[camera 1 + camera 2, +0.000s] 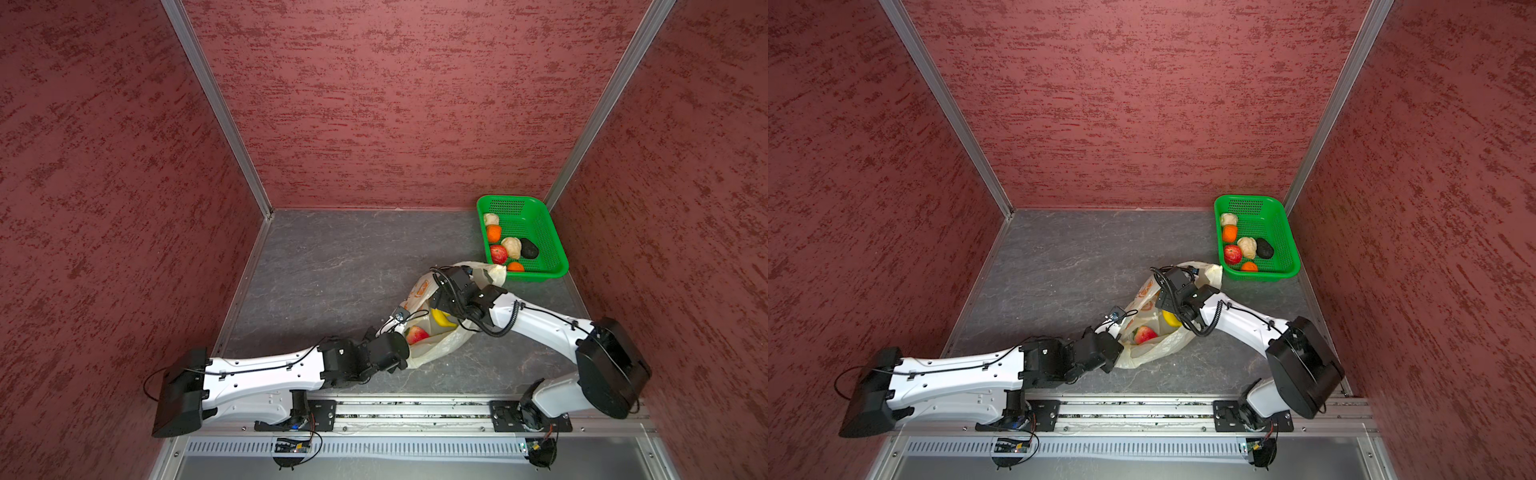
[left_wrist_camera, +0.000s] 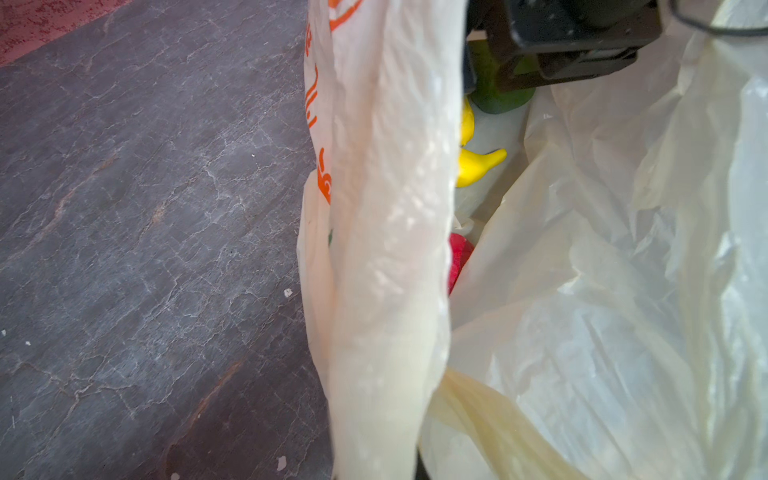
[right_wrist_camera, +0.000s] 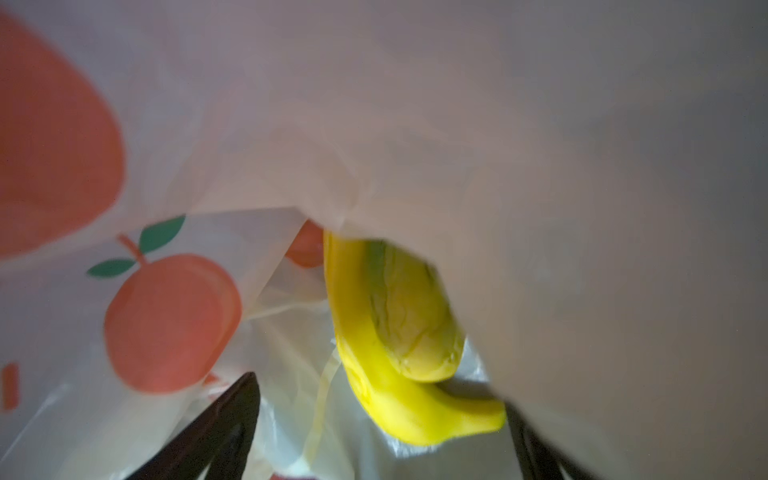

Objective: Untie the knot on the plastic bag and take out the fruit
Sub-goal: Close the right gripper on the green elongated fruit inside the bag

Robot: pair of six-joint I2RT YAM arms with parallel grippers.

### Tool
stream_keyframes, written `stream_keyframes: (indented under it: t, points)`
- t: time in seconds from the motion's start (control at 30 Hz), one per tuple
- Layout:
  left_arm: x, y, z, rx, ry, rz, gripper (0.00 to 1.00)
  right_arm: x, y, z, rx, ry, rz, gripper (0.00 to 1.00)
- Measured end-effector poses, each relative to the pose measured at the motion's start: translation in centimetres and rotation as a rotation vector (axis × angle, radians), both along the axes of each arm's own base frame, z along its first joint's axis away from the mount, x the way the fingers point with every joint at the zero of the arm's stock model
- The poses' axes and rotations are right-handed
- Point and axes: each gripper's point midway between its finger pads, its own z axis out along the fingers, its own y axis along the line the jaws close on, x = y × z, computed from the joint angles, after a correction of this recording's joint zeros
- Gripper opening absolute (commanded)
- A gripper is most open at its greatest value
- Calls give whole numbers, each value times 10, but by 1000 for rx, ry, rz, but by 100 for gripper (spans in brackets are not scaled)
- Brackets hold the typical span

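Reaching into the plastic bag (image 1: 440, 349), the right end effector (image 3: 380, 415) spreads its jaws wide around a yellow banana (image 3: 357, 324). The left end effector (image 1: 400, 316) is clamped on the bag's rim. The bag lies on the tabletop (image 1: 332, 257), just beside a green basket (image 1: 536, 224).

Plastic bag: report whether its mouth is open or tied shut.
Open. In both top views the plastic bag gapes at its mouth, baring a red apple and a yellow banana inside.
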Motion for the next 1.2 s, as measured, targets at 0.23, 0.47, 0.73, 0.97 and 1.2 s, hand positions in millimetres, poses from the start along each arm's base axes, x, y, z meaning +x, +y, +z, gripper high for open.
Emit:
stream_keyframes:
  t: [0.23,0.47,0.73,0.97,1.2]
  points:
    - [-3,-4,1,-5,-4,0,0,16,-12,-18,-31,2,-65,80]
    - [-3,-4,2,-11,-3,8,0,30,-16,-38,-44,7,-84,80]
    - [-2,-4,2,-11,-5,10,0,43,-8,-47,-41,-14,-64,75]
    - [-1,-3,2,-9,-11,15,0,46,-1,-45,-6,-23,-42,76]
    - [0,-9,0,0,-12,12,0,54,6,-45,7,-28,-26,62]
